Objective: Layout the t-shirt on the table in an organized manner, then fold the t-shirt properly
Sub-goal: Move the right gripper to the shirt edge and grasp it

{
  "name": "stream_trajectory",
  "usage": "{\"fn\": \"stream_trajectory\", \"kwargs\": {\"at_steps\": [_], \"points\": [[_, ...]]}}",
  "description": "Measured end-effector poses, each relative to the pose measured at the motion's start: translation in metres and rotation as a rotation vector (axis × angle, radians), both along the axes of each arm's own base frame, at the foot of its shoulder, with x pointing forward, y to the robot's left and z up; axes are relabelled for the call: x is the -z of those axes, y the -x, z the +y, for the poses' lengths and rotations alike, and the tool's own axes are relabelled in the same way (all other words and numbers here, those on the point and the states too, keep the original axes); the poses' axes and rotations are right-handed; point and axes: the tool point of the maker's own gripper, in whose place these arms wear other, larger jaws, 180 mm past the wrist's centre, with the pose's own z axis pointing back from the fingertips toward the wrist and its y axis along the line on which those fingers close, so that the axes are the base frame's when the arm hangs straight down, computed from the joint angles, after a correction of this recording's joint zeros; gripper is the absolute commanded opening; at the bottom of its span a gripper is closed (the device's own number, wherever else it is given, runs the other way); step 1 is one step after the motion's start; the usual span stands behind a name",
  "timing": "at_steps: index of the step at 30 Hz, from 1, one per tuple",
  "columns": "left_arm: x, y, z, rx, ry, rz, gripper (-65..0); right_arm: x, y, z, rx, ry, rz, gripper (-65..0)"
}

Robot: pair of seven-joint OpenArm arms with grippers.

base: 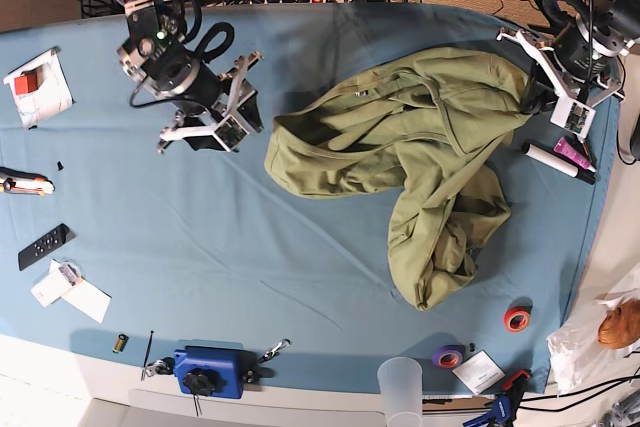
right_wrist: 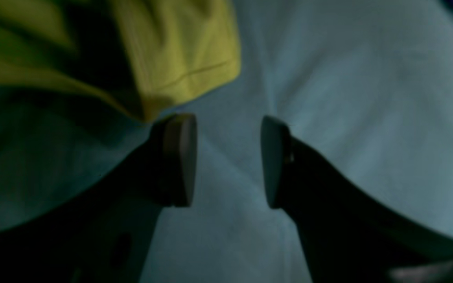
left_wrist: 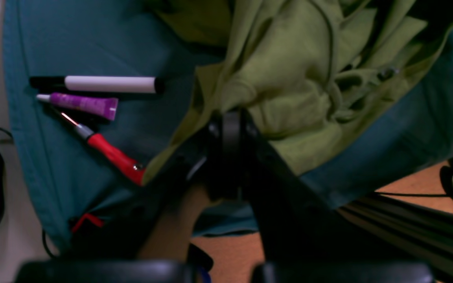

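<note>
T-shirt (base: 415,147) is bunched in a crumpled heap mid-bench, one lobe trailing toward the front edge, nowhere near laid out yet. Left fingers (left_wrist: 226,125) are clenched right on the shirt's edge at the far-right side of the bench (base: 200,277); cloth drapes up and away from the pinch, so it looks like a real grasp on fabric. Right fingers (right_wrist: 226,161) are released, standing wide apart w/ only teal cloth between them, and a green hem corner sits just beside the one pad. Just off the left fingers lie a white marker (left_wrist: 110,84), a purple tube (left_wrist: 83,104) and a red-handled tool (left_wrist: 112,155), the tool partly under the hem.

Judgement: still the spread-out step. To do it well, right side should pinch that near corner cleanly, single layer if poss., then both pull apart low and steady. Watch the left pull doesn't sweep those pens off w/ the cloth.
</note>
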Motion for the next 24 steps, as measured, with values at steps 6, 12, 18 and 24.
{"fn": "stream_trajectory", "kwargs": {"at_steps": [6,12,18,24], "points": [[-0.001,-0.001,0.0,0.0,0.002,-0.007,-65.0,-0.011,-0.01,0.011,-0.031,-0.045,-0.027,-38.6],[-0.001,-0.001,0.0,0.0,0.002,-0.008,-65.0,-0.005,-0.001,0.042,-0.119,-0.035,-0.015,-38.6],[-0.002,-0.001,0.0,0.0,0.003,-0.01,-65.0,-0.001,-0.009,0.049,-0.12,0.061,-0.068,-38.6],[-0.002,-0.001,0.0,0.0,0.003,-0.01,-65.0,0.029,-0.022,0.039,-0.102,0.106,-0.005,-38.6]]}}
